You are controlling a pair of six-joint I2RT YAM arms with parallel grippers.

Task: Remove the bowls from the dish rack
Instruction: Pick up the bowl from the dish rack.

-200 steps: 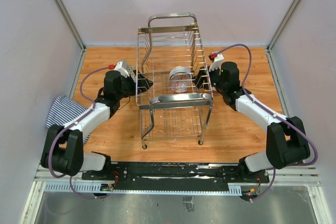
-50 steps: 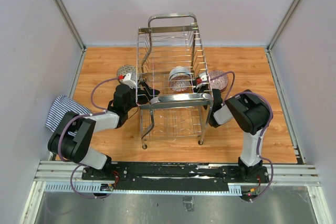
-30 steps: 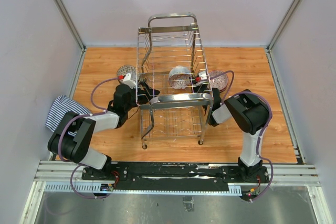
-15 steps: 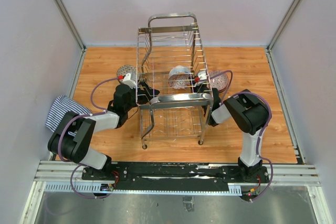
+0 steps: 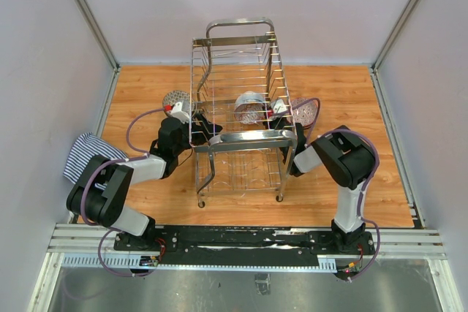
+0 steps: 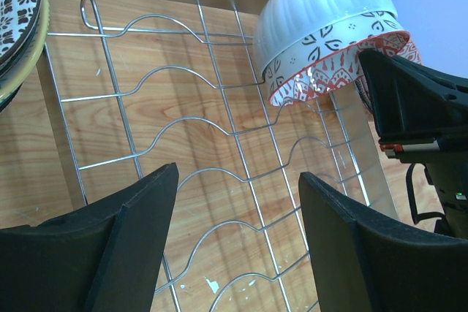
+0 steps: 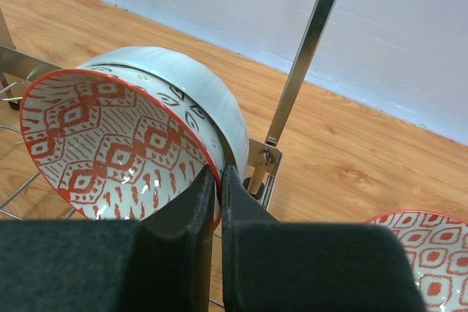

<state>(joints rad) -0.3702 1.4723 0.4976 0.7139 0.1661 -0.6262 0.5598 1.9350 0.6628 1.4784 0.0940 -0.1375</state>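
With the right pincer (image 7: 219, 174) clamped on the rim of the racked bowl (image 7: 124, 144) and the left pincer (image 6: 238, 180) apart and empty, the next move is probably lifting it clear of the dish rack (image 5: 248, 135).

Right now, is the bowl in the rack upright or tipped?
Tipped: the bowl faces sideways, patterned inside showing, rim pinched by the right gripper.

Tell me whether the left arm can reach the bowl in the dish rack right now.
Probably yes: the open left hand faces the bowl, nothing visibly between, though the right hand is shut on its rim.
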